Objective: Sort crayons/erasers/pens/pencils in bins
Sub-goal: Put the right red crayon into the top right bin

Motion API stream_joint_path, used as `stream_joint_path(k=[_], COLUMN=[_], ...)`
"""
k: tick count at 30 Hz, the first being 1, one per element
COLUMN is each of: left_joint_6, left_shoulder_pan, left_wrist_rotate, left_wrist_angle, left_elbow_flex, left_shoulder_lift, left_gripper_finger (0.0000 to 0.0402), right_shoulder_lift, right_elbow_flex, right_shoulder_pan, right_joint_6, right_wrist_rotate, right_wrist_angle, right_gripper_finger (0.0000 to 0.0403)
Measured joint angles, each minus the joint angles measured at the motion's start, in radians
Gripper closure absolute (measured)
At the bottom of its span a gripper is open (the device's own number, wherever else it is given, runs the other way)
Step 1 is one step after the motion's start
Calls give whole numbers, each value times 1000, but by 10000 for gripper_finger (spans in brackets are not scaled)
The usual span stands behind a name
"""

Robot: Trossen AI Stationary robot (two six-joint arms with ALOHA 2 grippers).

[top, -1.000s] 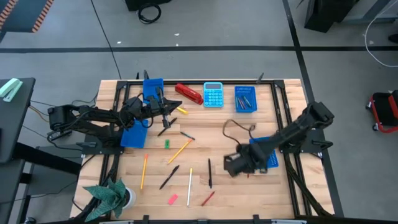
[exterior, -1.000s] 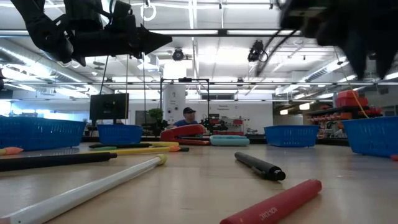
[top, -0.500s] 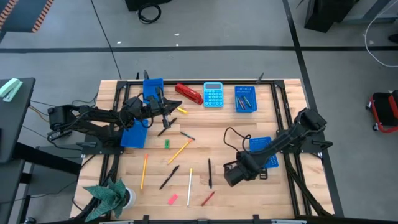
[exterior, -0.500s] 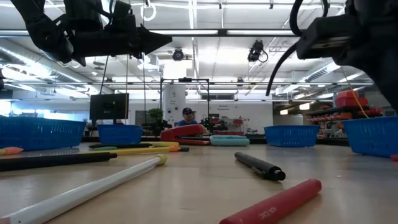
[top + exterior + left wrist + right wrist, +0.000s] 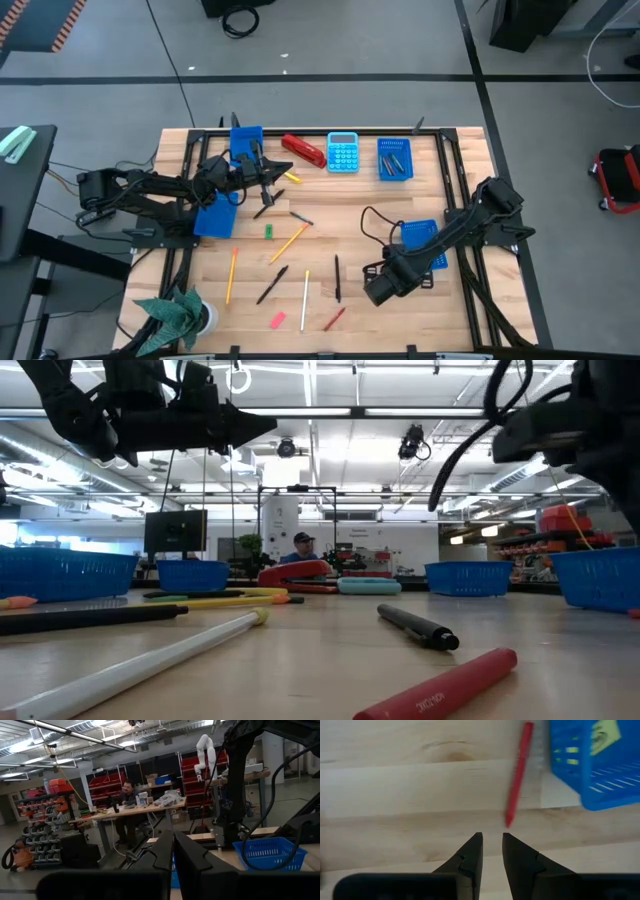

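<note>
Step in hand: picking up a stray stick. The right pincer (image 5: pixel 372 291) hovers low over the wooden table (image 5: pixel 360 205) at about five o'clock, just beside the blue perforated plastic bin (image 5: pixel 428 245) at four o'clock.
Right pincer: empty, its two dark fingers (image 5: pixel 470 857) standing a narrow gap apart, nothing between them.
Target, by my guess: the slim red stick (image 5: pixel 518 772) lying flat on the wood just ahead of those fingertips in the right wrist view, one end close to the bin's wall. Crayon or pencil? Too blurred to call.
In that bin: one small yellow block (image 5: pixel 602 735), an eraser by the look of it.
Left pincer: up at ten o'clock above the table, fingers (image 5: pixel 170 855) pressed shut, holding nothing, near two more blue bins (image 5: pixel 216 218). Waiting.
Still loose: black pens (image 5: pixel 337 277), orange and yellow pencils (image 5: pixel 288 243), a white pencil (image 5: pixel 306 299), a pink eraser (image 5: pixel 278 321), a green eraser (image 5: pixel 268 232), scattered across the middle.
Next move calls for: easing forward and down so the fingers straddle the red stick across its width, staying clear of the bin wall, then closing.
</note>
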Motion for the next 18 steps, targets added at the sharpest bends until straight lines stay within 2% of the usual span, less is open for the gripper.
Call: stream_joint_path(k=[7,13,18], left_joint_6=[0,0,0], left_shoulder_pan=[0,0,0], left_wrist_rotate=[0,0,0], left_wrist_angle=[-2,-1,-1], left_elbow_flex=[0,0,0], left_shoulder_lift=[0,0,0], left_gripper_finger=[385,390,379], right_shoulder_lift=[13,16,16], right_elbow_flex=[0,0,0], right_shoulder_pan=[5,5,5], right_joint_6=[21,19,18], right_wrist_rotate=[-37,-41,-34], right_wrist_angle=[-39,-46,-48], right_gripper_finger=[326,305,292])
